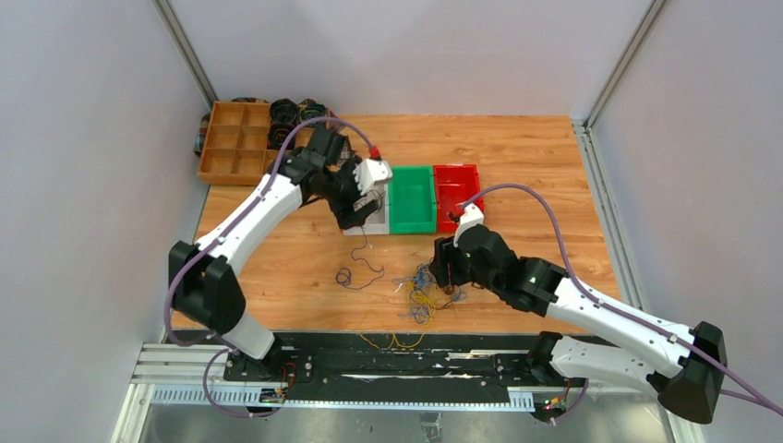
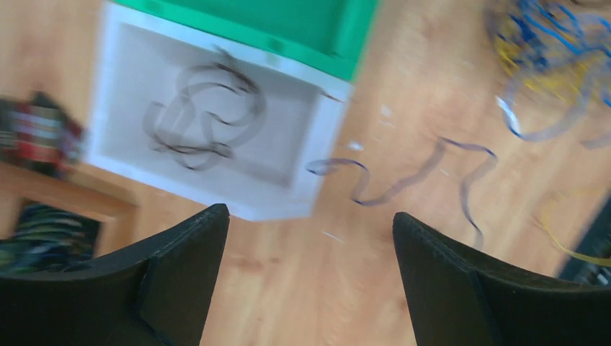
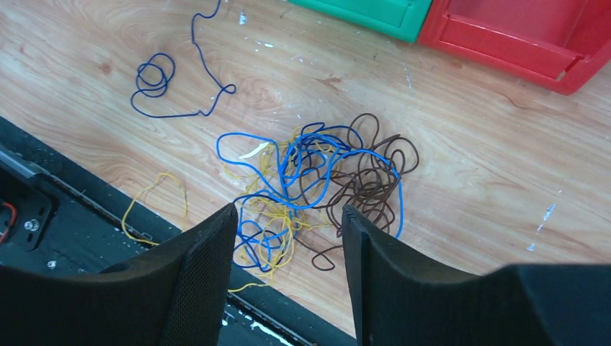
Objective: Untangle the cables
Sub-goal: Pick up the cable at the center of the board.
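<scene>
3 bins [image 1: 412, 199], 1 wooden tray [image 1: 235, 144], 2 arms [image 1: 258, 209], 1 tangle of cables [image 3: 317, 189].

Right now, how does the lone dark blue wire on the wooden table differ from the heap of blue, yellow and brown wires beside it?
The lone dark blue wire is one strand; the heap mixes bright blue, yellow and brown. The lone wire lies loose, a small coil with a wavy tail; the heap's loops cross and knot. The open right gripper hangs over the heap, not the lone wire. Both lie on the wooden table.
</scene>
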`<state>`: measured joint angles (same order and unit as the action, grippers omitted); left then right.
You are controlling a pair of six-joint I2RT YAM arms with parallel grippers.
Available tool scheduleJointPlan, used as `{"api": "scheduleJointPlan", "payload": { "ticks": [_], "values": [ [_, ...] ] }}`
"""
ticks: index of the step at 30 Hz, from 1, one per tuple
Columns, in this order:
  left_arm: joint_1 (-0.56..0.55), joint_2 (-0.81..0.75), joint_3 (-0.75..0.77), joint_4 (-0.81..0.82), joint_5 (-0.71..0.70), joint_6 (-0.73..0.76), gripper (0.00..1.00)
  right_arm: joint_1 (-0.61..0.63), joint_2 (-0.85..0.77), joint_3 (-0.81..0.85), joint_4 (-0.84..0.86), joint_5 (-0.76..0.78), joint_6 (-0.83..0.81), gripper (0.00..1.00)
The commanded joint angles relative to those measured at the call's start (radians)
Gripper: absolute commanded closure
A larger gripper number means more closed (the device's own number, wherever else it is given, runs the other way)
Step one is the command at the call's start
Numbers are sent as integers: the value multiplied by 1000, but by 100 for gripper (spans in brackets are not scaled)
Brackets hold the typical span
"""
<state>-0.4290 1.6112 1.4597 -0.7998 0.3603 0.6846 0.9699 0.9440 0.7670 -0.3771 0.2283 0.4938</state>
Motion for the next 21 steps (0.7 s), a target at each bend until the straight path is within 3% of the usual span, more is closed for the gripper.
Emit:
{"api": "scheduleJointPlan", "payload": {
  "ticks": [1, 9, 15, 21],
  "values": [
    [-23, -99, -189, -62, 154, 18, 15, -39, 40, 22, 22, -28, -67, 45],
    [-45, -174, -408, 108, 124, -28, 21, -48, 127, 5, 115, -22, -75, 46],
    [-76, -80, -423, 180, 122, 23, 26, -49, 160, -6, 142, -31, -63, 48],
    [-151, 13, -461, 263, 34, 96, 30, -49, 138, -39, 145, -15, -41, 49]
  ]
}}
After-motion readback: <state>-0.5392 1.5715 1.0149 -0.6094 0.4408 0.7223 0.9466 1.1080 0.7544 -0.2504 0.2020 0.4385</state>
